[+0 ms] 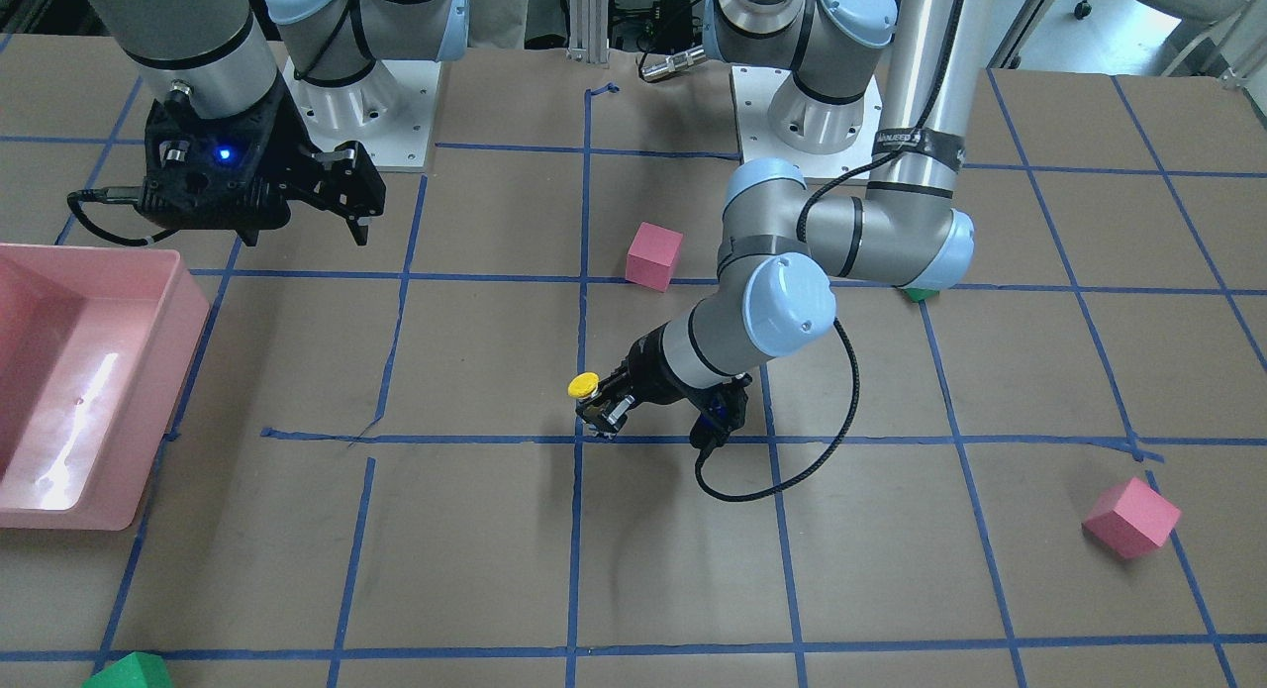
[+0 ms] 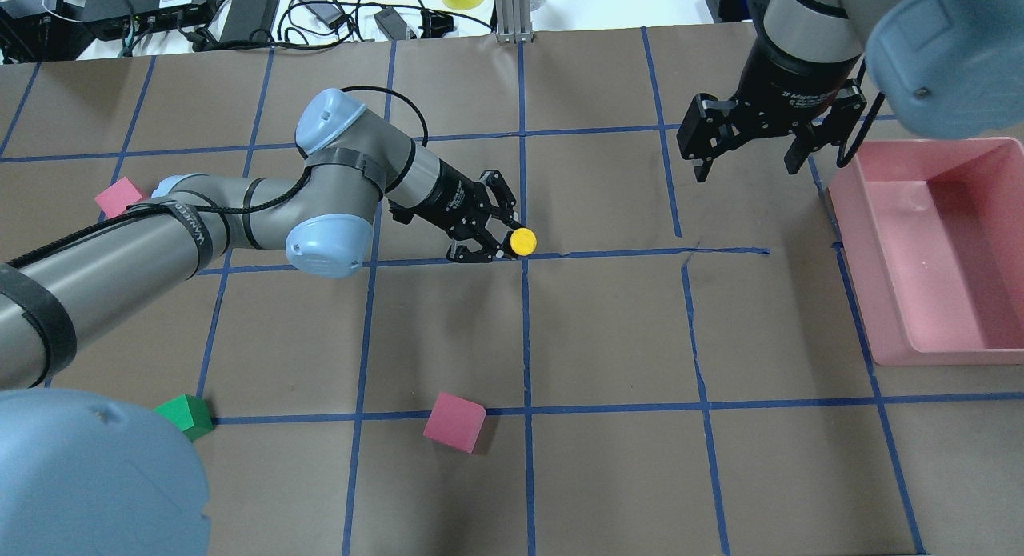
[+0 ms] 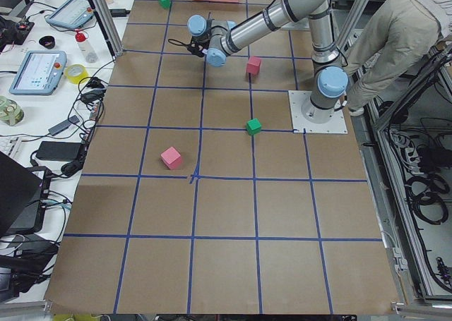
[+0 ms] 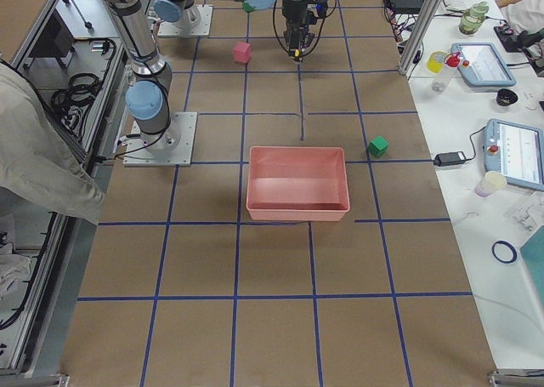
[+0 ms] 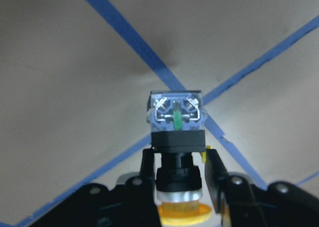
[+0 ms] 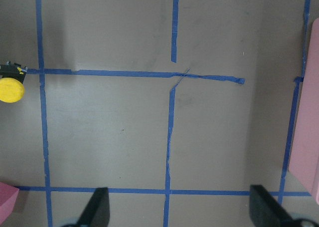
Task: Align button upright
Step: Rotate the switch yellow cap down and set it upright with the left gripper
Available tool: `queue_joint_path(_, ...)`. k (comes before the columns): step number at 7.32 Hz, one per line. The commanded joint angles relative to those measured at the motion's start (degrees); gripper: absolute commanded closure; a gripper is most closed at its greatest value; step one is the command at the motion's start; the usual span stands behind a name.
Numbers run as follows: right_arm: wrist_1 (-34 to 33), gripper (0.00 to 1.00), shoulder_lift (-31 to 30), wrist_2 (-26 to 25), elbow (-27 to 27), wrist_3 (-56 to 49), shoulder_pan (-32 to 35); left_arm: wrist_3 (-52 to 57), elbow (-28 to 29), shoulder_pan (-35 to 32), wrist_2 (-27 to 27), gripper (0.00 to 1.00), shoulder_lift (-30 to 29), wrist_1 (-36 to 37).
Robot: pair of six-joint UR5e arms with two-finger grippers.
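The button point(image 1: 583, 384) has a yellow cap, a black body and a whitish contact block. My left gripper point(image 1: 606, 411) is shut on its black body near the middle of the table, cap upward and base toward the paper. In the overhead view the cap point(image 2: 523, 241) sits at the tip of the left gripper point(image 2: 498, 238). The left wrist view shows the contact block point(image 5: 177, 112) beyond the two fingertips point(image 5: 147, 169). I cannot tell whether the base touches the table. My right gripper point(image 2: 748, 160) is open and empty, hovering near the pink bin.
A pink bin point(image 2: 848, 212) stands at the robot's right side. One pink cube point(image 2: 454, 422) lies near the robot, another point(image 2: 118, 198) behind the left arm. A green cube point(image 2: 186, 414) sits by the left base. Blue tape lines grid the brown paper.
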Motion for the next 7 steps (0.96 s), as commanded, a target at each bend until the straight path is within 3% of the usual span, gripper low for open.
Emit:
queue_joint_path(1, 0.0, 0.0, 0.0, 0.0, 0.0, -0.1, 0.0, -2.7, -2.2, 1.1, -8.7, 1.0, -1.2, -0.2)
queue_joint_path(6, 0.0, 0.0, 0.0, -0.6, 1.0, -0.1, 0.0, -2.9, -2.4, 1.3, -9.3, 1.0, -6.0, -0.2)
queue_joint_path(7, 0.0, 0.0, 0.0, -0.7, 1.0, -0.1, 0.0, -2.8, -2.1, 1.3, -8.4, 0.67, -6.0, -0.2)
